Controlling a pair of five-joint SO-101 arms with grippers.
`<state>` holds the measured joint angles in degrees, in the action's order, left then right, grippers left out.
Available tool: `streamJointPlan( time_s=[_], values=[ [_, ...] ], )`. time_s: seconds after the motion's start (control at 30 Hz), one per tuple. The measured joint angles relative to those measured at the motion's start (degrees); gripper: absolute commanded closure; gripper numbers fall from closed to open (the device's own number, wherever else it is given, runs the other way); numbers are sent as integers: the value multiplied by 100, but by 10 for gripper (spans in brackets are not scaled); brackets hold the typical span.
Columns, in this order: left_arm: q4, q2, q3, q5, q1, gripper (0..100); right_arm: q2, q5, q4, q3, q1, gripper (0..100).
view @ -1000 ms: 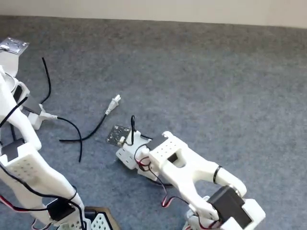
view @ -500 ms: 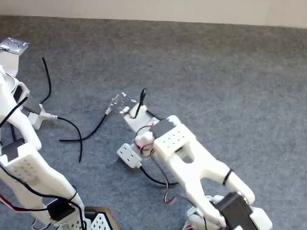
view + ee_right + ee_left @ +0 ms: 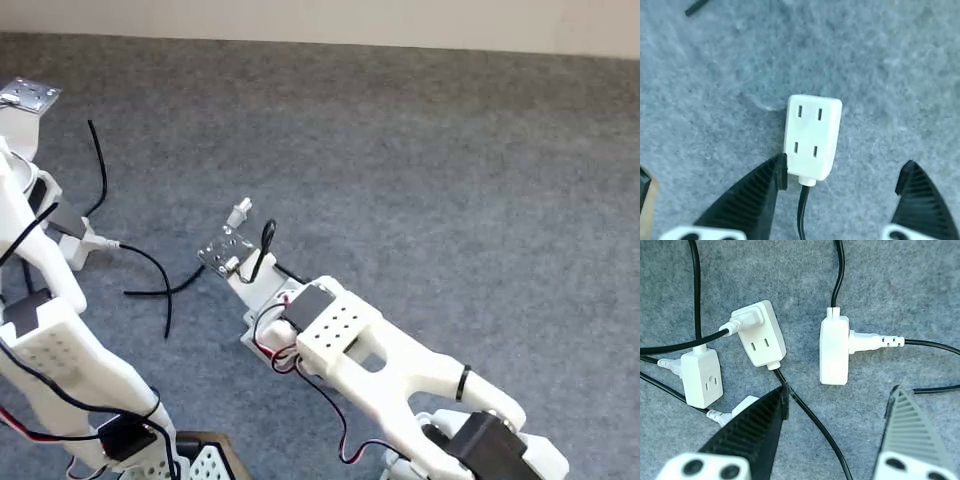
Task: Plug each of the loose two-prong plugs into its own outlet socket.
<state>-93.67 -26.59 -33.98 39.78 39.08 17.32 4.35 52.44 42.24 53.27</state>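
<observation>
A loose white two-prong plug (image 3: 238, 212) lies on the grey carpet, its black cable (image 3: 190, 280) trailing back toward the left arm. My right gripper (image 3: 845, 162) stands open above a white outlet block (image 3: 812, 135) with two empty pairs of slots. In the high view the right gripper (image 3: 245, 280) sits just short of the loose plug. My left gripper (image 3: 840, 390) hangs open over several white outlet blocks: one block (image 3: 834, 350) with a plug (image 3: 875, 340) in its side, a second block (image 3: 760, 335), and a third block (image 3: 701, 377).
Black cables (image 3: 810, 415) cross the carpet between the left gripper's fingers. Another white plug (image 3: 90, 240) with a cable lies by the left arm (image 3: 50, 330). Open carpet (image 3: 450, 160) stretches to the back and right.
The right arm swung forward over the loose plug half a second ago, then drew back and to the left. The plug and the left arm have not moved.
</observation>
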Motion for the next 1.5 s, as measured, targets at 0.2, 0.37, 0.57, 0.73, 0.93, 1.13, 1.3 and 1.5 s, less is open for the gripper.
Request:
streamJointPlan(
  time_s=[0.2,0.37,0.57,0.73,0.93,1.13,1.3,1.5],
  values=[
    [0,0,0,0,0,687,-703,-18,-510,158,9,666],
    [79,0,0,0,35,687,-1336,-18,-668,149,35,666],
    [211,0,0,0,35,687,-1451,-9,-659,26,44,666],
    [229,0,0,0,53,687,-1187,-9,-413,-53,35,666],
    [229,0,0,0,141,687,-1081,-9,-369,-53,26,666],
    [229,0,0,0,132,687,-1187,-9,-378,-53,-334,666],
    [229,0,0,0,132,687,-1178,123,-378,-158,-686,666],
    [229,0,0,0,132,687,-985,193,-308,-158,-835,666]
  ],
)
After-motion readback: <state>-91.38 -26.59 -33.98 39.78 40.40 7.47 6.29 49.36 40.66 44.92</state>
